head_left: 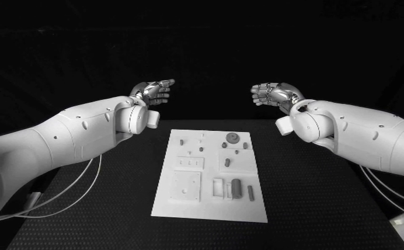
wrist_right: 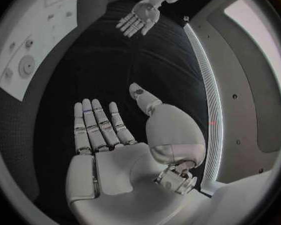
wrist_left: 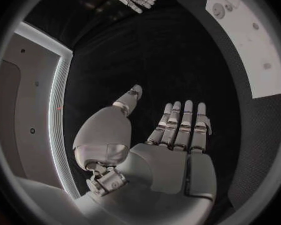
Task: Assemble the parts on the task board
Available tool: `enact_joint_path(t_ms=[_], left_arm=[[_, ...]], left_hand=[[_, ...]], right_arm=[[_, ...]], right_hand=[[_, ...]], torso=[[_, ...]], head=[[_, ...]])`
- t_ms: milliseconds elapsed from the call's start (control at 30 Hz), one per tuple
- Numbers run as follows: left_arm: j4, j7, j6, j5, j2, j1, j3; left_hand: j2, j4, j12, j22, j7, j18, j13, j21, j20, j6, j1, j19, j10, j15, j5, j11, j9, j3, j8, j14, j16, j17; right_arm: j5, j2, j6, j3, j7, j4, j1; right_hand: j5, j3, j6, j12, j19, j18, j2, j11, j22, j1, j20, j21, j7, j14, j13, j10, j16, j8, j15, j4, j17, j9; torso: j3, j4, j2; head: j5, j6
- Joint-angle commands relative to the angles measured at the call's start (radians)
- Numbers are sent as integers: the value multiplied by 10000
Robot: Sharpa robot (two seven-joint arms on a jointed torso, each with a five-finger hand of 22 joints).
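The black tabletop (head_left: 320,203) carries the white task board (head_left: 212,174), which lies flat on it, nearer the robot than both sets of fingers.

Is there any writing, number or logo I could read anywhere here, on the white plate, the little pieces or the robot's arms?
None: no readable word, number or logo on the task board, its parts, the left hand or the right hand.

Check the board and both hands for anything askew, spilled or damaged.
Nothing stands out. The task board lies flat on the table with its parts on it, and the left hand and right hand hover beyond it, holding nothing.
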Motion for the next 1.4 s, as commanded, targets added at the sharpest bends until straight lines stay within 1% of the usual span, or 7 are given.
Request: enact_joint_path(t_ms=[33, 133, 367, 567, 867, 1100, 1400], left_arm=[[91, -172, 863, -73, -41, -22, -42], [161, -41, 948, -75, -59, -22, -87], [267, 73, 1714, -282, -197, -22, -109], [484, 200, 2058, -591, -267, -22, -114], [1824, 422, 1965, -620, -928, -20, -111], [2769, 545, 1772, -620, -1383, -8, -85], [2799, 586, 1756, -620, -1364, -8, -73]], left_hand=[[159, -76, 310, 458, 388, 94, 123, 330, -213, 536, 125, 816, 665, 242, 50, 245, 109, 139, 278, 657, 360, 150], [307, -295, 735, 516, 583, 180, 292, 520, -362, 1315, 527, 1333, 1572, 210, 46, 410, 206, 444, 619, 1239, 639, 257], [506, -1005, 1310, 554, 454, 386, 515, 948, -795, 2601, 1478, 2835, 3114, -142, 72, 236, 93, 1026, 870, 2952, 1329, 599], [574, -1040, 1384, 510, 301, 329, 569, 963, -984, 3205, 2484, 3292, 3738, -337, 51, 61, -48, 1600, 859, 3490, 1424, 765], [198, -958, 1253, 469, 279, 215, 533, 899, -1110, 3377, 2353, 3493, 3951, -358, 44, 45, -186, 1360, 719, 3680, 1355, 871], [48, -889, 1086, 441, 328, 164, 466, 842, -1161, 3297, 2124, 3528, 3842, -321, 44, 121, -266, 1239, 591, 3684, 1271, 893], [-5, -873, 981, 422, 337, 129, 425, 795, -1181, 3258, 2071, 3542, 3792, -306, 44, 151, -310, 1219, 522, 3644, 1184, 900]], right_arm=[[-4031, 222, 272, 5, -503, -425, -10], [-4913, 355, 270, 6, -511, -711, -37], [-7030, 823, 455, 11, -708, -1465, -78], [-9933, 1299, 1006, 15, -1156, -2151, -132], [-11362, 1671, 722, 21, -1107, -2196, -208], [-12409, 1734, 703, 25, -1052, -2150, -210], [-13446, 1870, 1010, 27, -1022, -2069, -232]], right_hand=[[53, 209, 1140, 259, 966, 417, -240, -320, 185, 749, -72, 182, 854, 1000, 66, 1182, 385, 365, -295, -381, 185, 99], [51, 177, 1574, 342, 1391, 558, -303, -487, 172, 988, -92, 257, 747, 1454, 88, 1673, 550, 452, -475, -388, 335, 149], [51, 67, 2522, 665, 2791, 1019, -416, -1030, 178, 1391, -169, 618, 435, 2871, 490, 3085, 1098, 576, -1106, -398, 932, 338], [57, 21, 2956, 711, 3832, 1347, -567, -1293, 197, 1462, -237, 988, 261, 3866, 775, 3753, 1455, 565, -1595, -393, 1473, 508], [57, 23, 3323, 471, 5299, 1365, -662, -1471, 223, 1888, -757, 1690, 160, 5207, 1056, 4296, 2096, 319, -2262, -407, 2433, 651], [57, -14, 3494, 347, 5714, 1365, -724, -1521, 234, 1957, -934, 1979, 102, 5564, 1134, 4458, 2343, 223, -2451, -408, 2764, 680], [56, -39, 3609, 234, 5843, 1365, -803, -1546, 231, 1969, -1003, 2126, 59, 5667, 1180, 4552, 2428, 135, -2514, -402, 2955, 687]], torso=[[-10, -15, 2], [-13, -2, -6], [-15, 12, 33], [-18, 67, 91], [-4, 333, 426], [-23, 584, 759], [-112, 821, 1130]], head=[[5, 115], [-4, 149], [-11, 156], [-75, 125], [-272, 201], [-457, 391], [-719, 478]])
